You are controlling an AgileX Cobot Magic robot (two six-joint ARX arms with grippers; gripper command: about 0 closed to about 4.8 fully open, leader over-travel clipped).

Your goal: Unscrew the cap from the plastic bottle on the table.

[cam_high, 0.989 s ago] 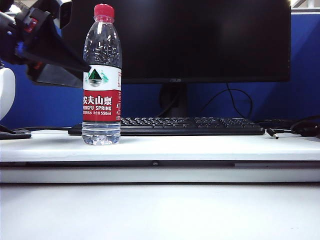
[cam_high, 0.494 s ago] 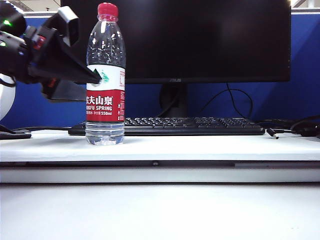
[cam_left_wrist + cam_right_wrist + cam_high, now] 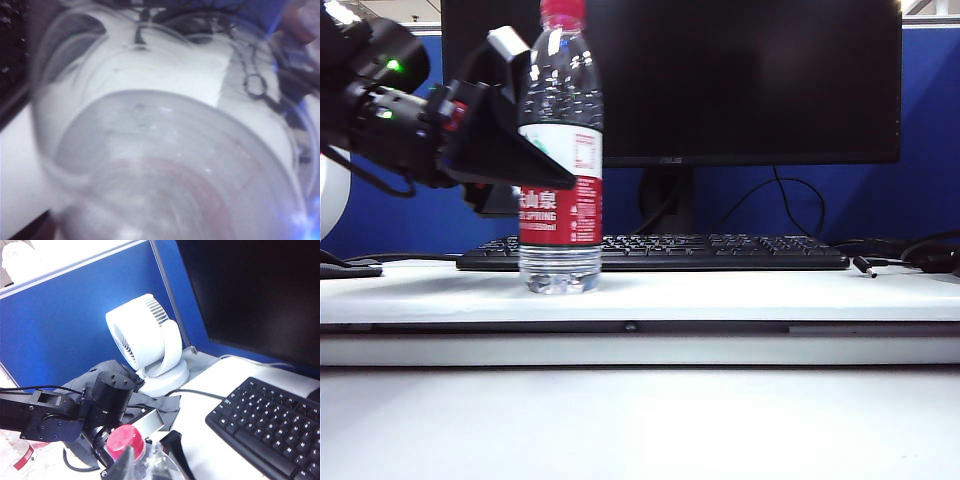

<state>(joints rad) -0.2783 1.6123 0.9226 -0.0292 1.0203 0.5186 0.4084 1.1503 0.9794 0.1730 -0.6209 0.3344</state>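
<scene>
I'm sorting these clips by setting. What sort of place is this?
Most likely an office desk: a black monitor and keyboard on the white table, a blue partition and a small white fan behind.

Keyboard (image 3: 705, 252) and monitor (image 3: 720, 80) crowd rear (front table (image 3: 720, 420) free).

The plastic bottle (image 3: 560, 180) stands upright on the table (image 3: 740, 296) (red-and-white label turned sideways), clear, its red cap (image 3: 563, 11) on top.
</scene>
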